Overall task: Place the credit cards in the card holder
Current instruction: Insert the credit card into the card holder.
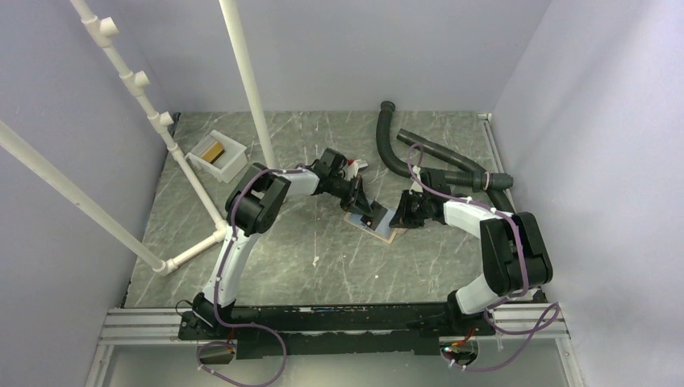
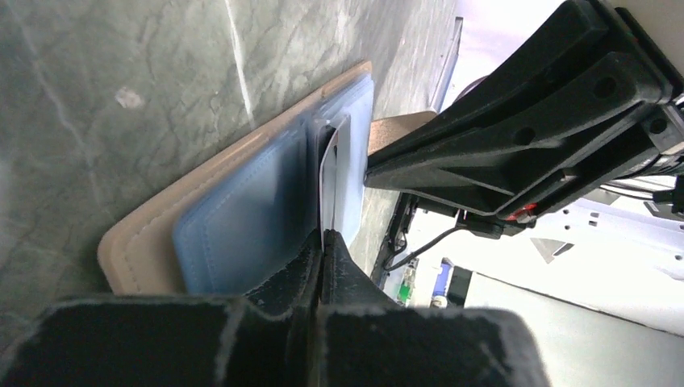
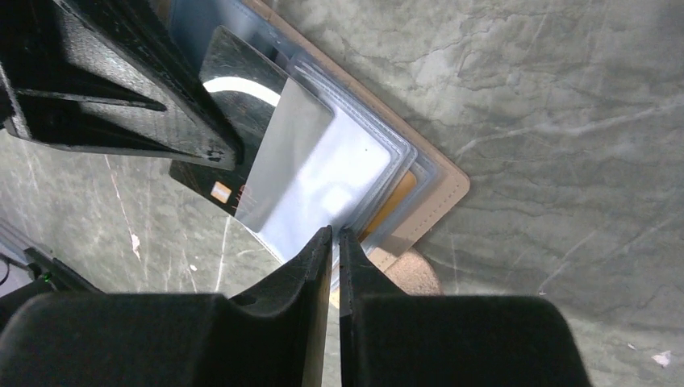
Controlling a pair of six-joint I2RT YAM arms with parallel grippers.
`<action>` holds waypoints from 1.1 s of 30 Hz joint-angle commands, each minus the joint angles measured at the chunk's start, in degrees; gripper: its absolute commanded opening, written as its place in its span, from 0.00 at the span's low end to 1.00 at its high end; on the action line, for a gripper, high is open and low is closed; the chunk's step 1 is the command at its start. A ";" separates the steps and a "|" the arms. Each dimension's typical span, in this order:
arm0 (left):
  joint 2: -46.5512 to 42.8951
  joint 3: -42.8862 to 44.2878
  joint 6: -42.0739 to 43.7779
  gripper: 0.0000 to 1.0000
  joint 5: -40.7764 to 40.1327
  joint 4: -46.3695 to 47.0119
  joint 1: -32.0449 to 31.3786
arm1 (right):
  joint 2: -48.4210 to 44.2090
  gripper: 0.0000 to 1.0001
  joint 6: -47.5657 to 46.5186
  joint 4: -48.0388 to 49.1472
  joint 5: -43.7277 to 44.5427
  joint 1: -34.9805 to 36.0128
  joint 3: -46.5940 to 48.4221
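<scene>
**Inspector:** Where is the card holder, and in what condition?

**Surveyor:** The card holder (image 3: 440,189) lies open and flat on the counter (image 3: 565,121), mid-table between the two arms. Its pale blue-grey inside faces up.

**Inspector:** What is in it?

**Surveyor:** One orange-brown card (image 3: 397,200) shows as a sliver under the clear pockets, apparently seated. I cannot tell whether other cards sit deeper.

**Inspector:** And the card in hand?

**Surveyor:** A dark, glossy card (image 3: 266,137) stands at the mouth of a pocket with most of its length exposed. The left gripper (image 2: 323,242) is clamped tight on its near edge.

**Inspector:** The other arm?

**Surveyor:** The right gripper (image 3: 335,238) is narrowed almost to nothing at the corner of the clear pockets. It appears to be pinching that edge to steady the holder.

**Inspector:** Other containers?

**Surveyor:** A white tray (image 1: 234,165) sits well apart at the far left. It holds a golden-brown item (image 1: 214,151), too small to identify.

**Inspector:** Progress?

**Surveyor:** In my judgement the task is partly done. This card is not yet pushed home, and the tray item may be outstanding.
</scene>
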 commanded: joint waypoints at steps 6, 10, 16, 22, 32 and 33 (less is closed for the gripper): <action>-8.86 2.58 8.72 0.50 -19.22 -16.20 -3.55 | 1.37 0.11 0.42 1.38 -3.25 0.42 -1.42; -10.99 4.42 13.52 0.64 -26.13 -22.46 -5.21 | 1.15 0.11 0.31 1.25 -3.12 0.43 -1.32; -8.83 9.37 17.95 0.62 -33.27 -29.27 -9.82 | 1.02 0.11 0.23 1.15 -3.05 0.42 -1.38; -11.58 2.59 16.04 0.66 -23.92 -14.60 -12.59 | 0.61 0.11 0.31 0.84 -2.75 0.46 -1.25; -15.67 -3.76 13.33 0.73 -22.33 -9.78 -8.65 | 0.31 0.11 0.14 0.57 -2.46 0.47 -1.13; -15.28 -3.39 13.58 0.72 -22.08 -9.97 -8.77 | 0.27 0.11 0.14 0.46 -2.38 0.47 -1.13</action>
